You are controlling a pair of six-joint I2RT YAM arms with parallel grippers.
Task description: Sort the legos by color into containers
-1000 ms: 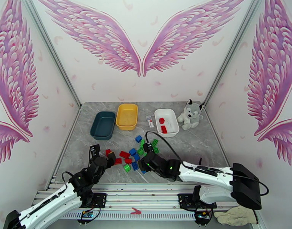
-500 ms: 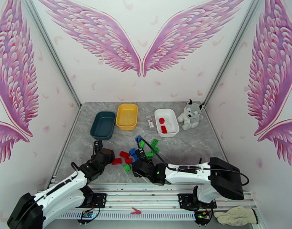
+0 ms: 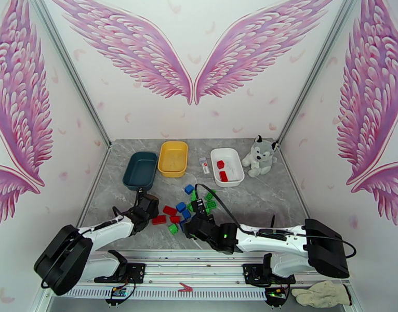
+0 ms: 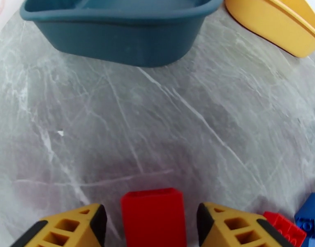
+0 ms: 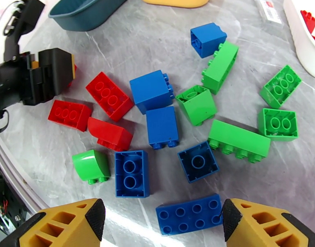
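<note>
The legos (image 3: 186, 211) lie in a loose pile of red, green and blue at the table's front middle. In the left wrist view a red brick (image 4: 153, 217) stands on the table between my left gripper's (image 4: 150, 211) yellow fingers, with a narrow gap on each side. That left gripper (image 3: 147, 205) sits at the pile's left edge. My right gripper (image 5: 161, 219) hangs open and wide over the pile, above a blue rectangular brick (image 5: 189, 213). The containers stand behind: teal (image 3: 140, 171), yellow (image 3: 173, 158), and white (image 3: 233, 165) holding two red bricks (image 3: 223, 176).
A plush husky (image 3: 259, 156) sits right of the white tray. A small white-and-red tube (image 3: 204, 164) lies between the yellow and white trays. The teal tray (image 4: 116, 38) is close ahead of the left gripper, with bare marble between them. Walls enclose the table on three sides.
My left gripper has moved forward to the pile's left edge and narrowed its jaws around the red brick. My right gripper has shifted over the pile and opened wider.
</note>
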